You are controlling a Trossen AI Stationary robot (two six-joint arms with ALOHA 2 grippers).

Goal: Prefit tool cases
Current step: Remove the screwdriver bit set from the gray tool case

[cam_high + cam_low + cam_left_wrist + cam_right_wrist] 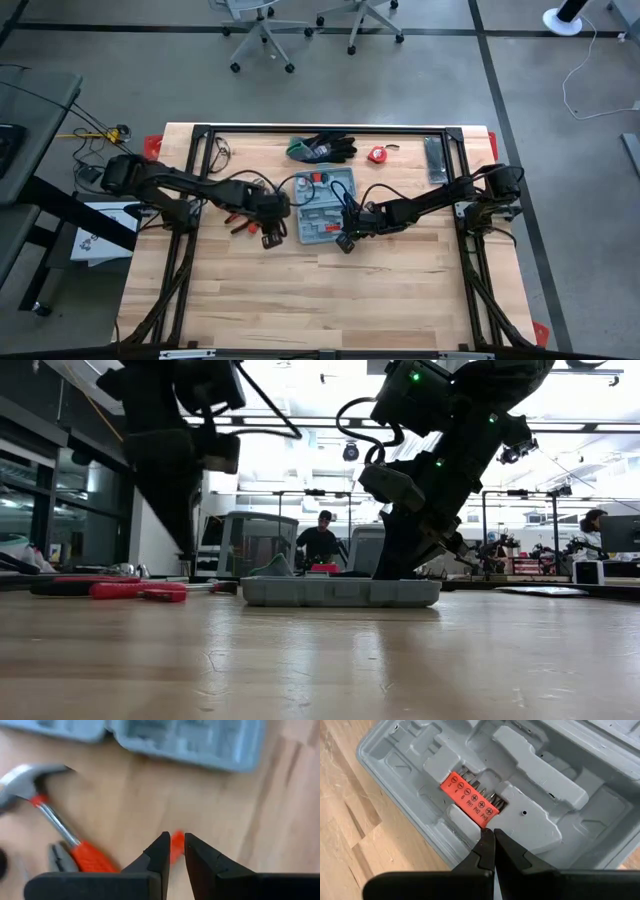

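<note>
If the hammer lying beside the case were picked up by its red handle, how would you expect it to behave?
The hammer would probably tip head-down, since its steel head looks far heavier than the thin shaft. It looks rigid, so no flexing. Lying flat on the table, it seems unlikely to roll.

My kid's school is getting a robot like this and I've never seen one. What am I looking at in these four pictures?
It is a table with two dark robot arms, each ending in a two-finger claw.

One picture looks straight down from above. One looks level across the tabletop, with people in the room behind. The other two come from small cameras on each arm's wrist.

In the middle lies an open grey-blue tool case with moulded recesses. One recess holds a red strip of screwdriver bits. Left of the case lie a hammer with a red grip and other red-handled tools. At the far edge are dark gloves and a small red item.

The left claw, slightly open, hangs over the red tools and holds nothing. The right claw is shut, its tip at the bit strip.
</note>
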